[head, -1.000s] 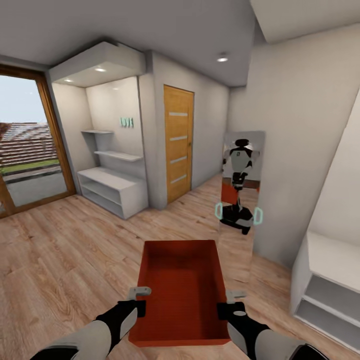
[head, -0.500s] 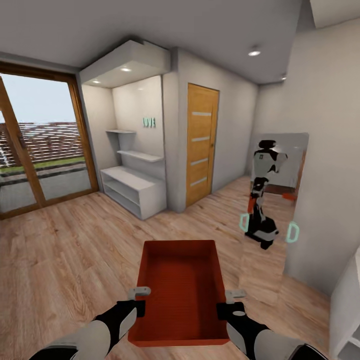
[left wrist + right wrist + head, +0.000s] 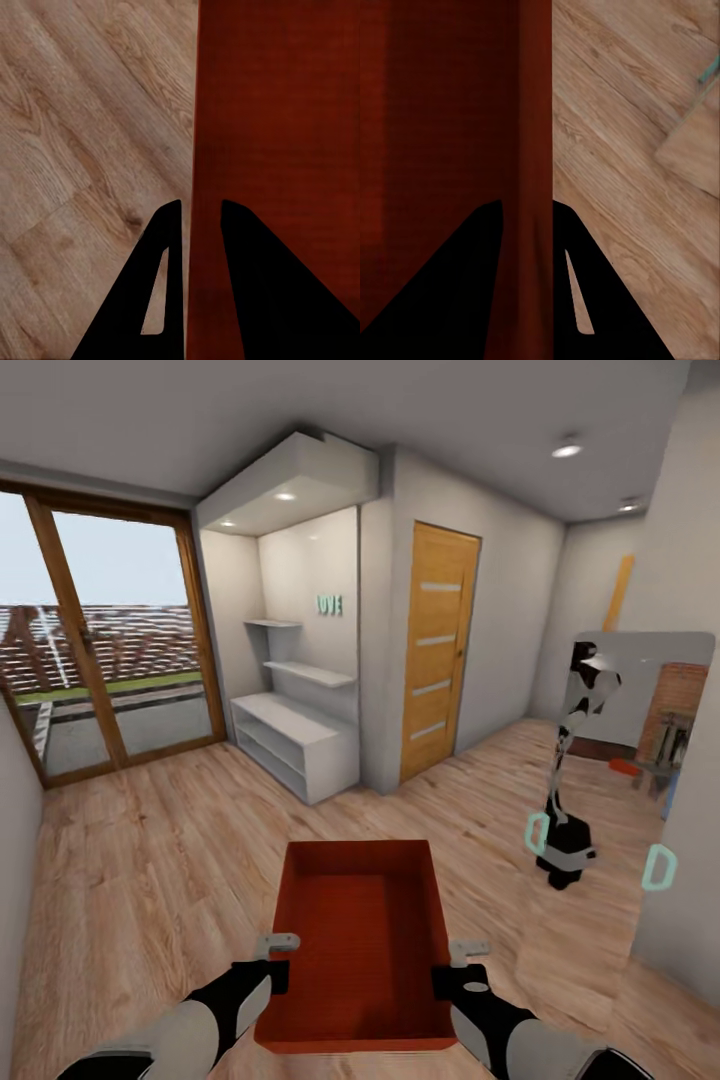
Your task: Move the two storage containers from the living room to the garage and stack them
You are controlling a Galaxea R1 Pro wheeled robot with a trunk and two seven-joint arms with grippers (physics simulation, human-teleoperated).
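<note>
While the robot rolls across the wood-plank floor (image 3: 150, 860), one orange-red storage container (image 3: 362, 950) rides out front, held level between both arms, well above the planks. The left gripper (image 3: 278, 952) is clamped on the left wall with one finger on each side of the thin rim, and the right gripper (image 3: 462, 958) is pinching the right wall the same way. The wrist views back that up: dark fingers (image 3: 229, 300) straddle the red wall.

My take for this carry: keep both pinches firm, hands level, spacing constant so the thin walls don't flex or slip out, and turn the base slowly near the white shelf unit (image 3: 300, 745) and the mirror (image 3: 640, 780) on the right wall.

The tub sits open side up, with its long axis pointing straight ahead of the robot, roughly toward the slatted wooden door (image 3: 438, 650). Short ends face near and far.
</note>
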